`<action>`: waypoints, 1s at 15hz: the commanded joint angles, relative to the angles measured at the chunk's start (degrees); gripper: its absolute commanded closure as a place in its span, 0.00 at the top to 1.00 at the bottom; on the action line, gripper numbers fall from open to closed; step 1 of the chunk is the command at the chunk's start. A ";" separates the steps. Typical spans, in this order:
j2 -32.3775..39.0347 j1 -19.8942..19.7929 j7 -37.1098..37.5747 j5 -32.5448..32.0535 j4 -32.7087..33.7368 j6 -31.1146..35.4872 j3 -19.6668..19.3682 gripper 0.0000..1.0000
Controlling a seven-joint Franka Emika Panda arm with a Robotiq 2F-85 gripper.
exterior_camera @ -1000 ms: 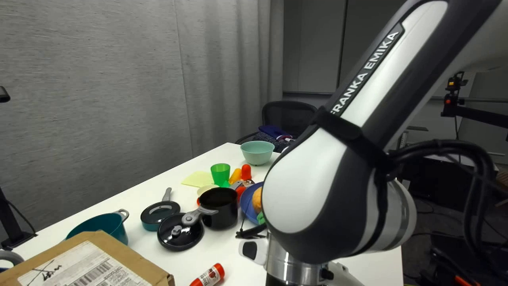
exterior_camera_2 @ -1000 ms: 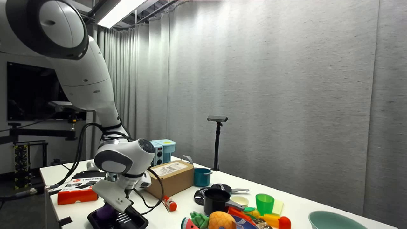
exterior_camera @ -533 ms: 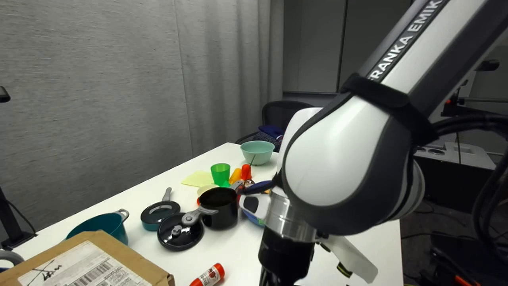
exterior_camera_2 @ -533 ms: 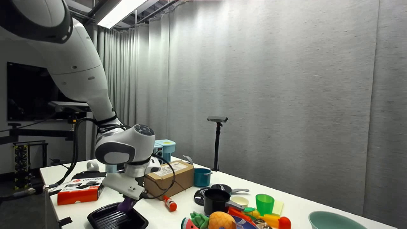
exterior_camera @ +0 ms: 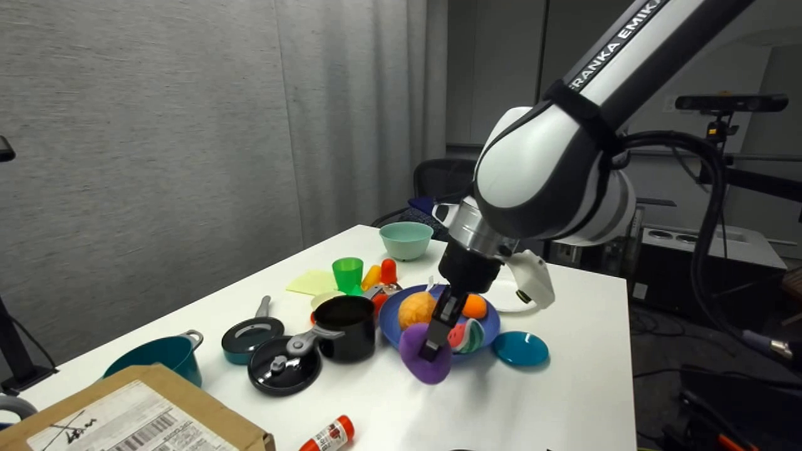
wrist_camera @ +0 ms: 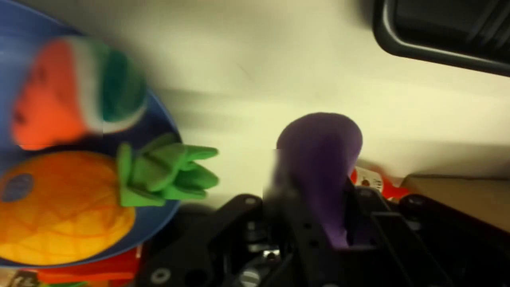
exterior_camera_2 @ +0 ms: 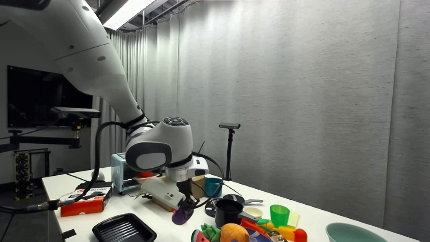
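My gripper is shut on a rounded purple toy, its black fingers pressed to both sides of it. The wrist view has the purple toy poking out beyond the fingertips, partly blurred. In an exterior view the toy hangs above the white table. It is between a black ribbed tray and a blue dish. On that dish lie a toy pineapple with green leaves, a watermelon slice and an orange. The tray holds nothing visible.
A black pot, a dark lid and a small pan stand beside the dish. Nearer are a red bottle and a cardboard box. A teal disc lies by the dish. A Velcro box sits near the tray.
The purple toy was down in the black tray a second ago. My gripper has lifted it out and carried it across the table toward the blue dish.
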 commanded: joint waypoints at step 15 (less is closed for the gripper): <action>1.28 -0.52 21.06 -12.12 -2.01 11.84 -7.76 0.05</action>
